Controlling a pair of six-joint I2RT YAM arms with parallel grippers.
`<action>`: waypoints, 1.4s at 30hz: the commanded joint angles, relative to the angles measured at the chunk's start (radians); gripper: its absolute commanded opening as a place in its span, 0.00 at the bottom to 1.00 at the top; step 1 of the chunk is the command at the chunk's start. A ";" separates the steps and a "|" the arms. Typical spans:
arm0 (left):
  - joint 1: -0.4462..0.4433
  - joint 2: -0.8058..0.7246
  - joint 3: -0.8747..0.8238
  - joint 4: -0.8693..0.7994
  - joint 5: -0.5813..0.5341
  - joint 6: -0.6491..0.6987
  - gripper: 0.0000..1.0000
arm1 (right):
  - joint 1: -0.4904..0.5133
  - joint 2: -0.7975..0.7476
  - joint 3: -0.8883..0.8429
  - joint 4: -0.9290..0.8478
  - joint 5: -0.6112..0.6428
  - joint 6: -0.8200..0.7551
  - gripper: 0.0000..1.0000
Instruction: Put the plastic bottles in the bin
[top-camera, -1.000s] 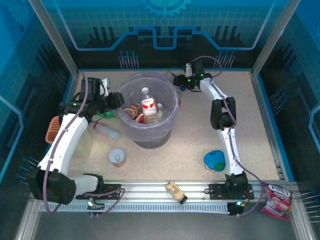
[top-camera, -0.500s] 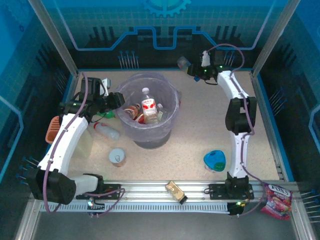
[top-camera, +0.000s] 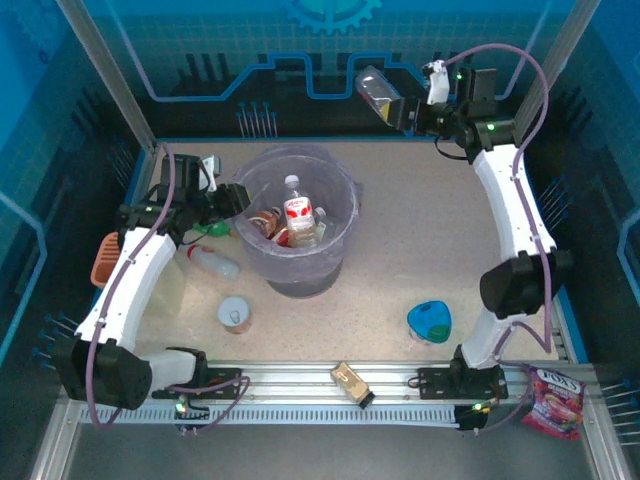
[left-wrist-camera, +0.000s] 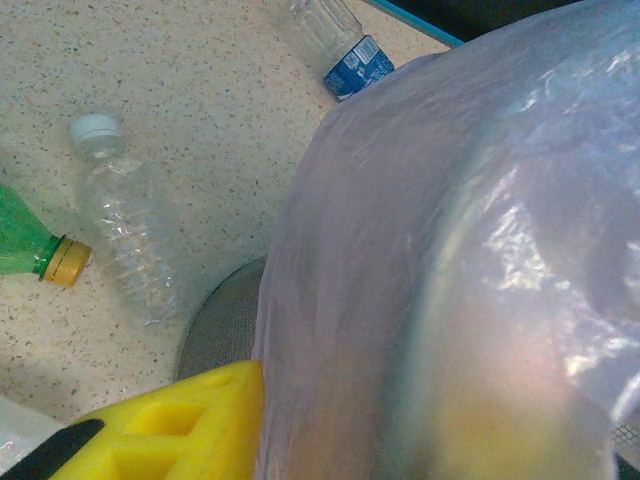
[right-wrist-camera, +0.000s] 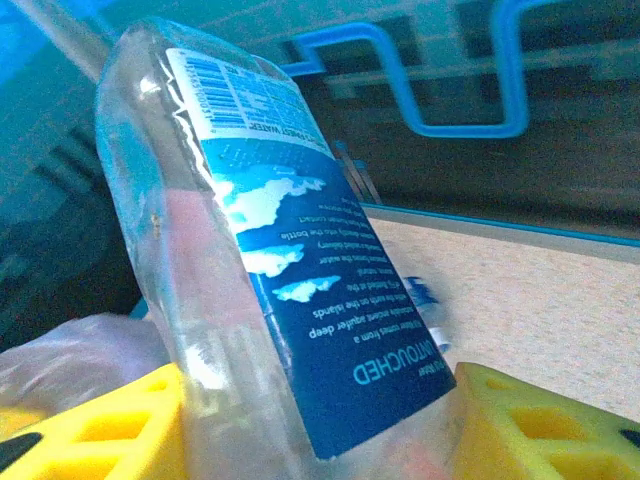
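Overhead, the right gripper is seen high over the table's far edge, pinching a clear blue-labelled bottle. Its label print becomes legible at the right wrist, between yellow pads. The left gripper is closed on the bin's rim. The bin's liner is seen close at the left wrist, with a clear bottle and a green bottle lying beside it. A red-labelled bottle is noted inside the bin. The speckled beige table is enclosed by blue-lit panels.

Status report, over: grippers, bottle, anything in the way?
Left gripper shut on rim of round translucent grey bin. Right gripper shut on clear blue-labelled plastic bottle, high, rear right of bin. Nothing between them.
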 joint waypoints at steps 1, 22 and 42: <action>0.018 -0.024 -0.010 0.025 0.011 -0.007 0.38 | 0.092 -0.039 0.046 -0.126 -0.031 -0.046 0.47; 0.014 -0.019 -0.032 0.063 0.012 -0.040 0.37 | 0.674 0.020 0.041 -0.365 0.449 0.032 0.49; 0.011 -0.021 -0.024 0.051 0.003 -0.037 0.37 | 0.735 0.093 0.110 -0.408 0.424 0.065 0.76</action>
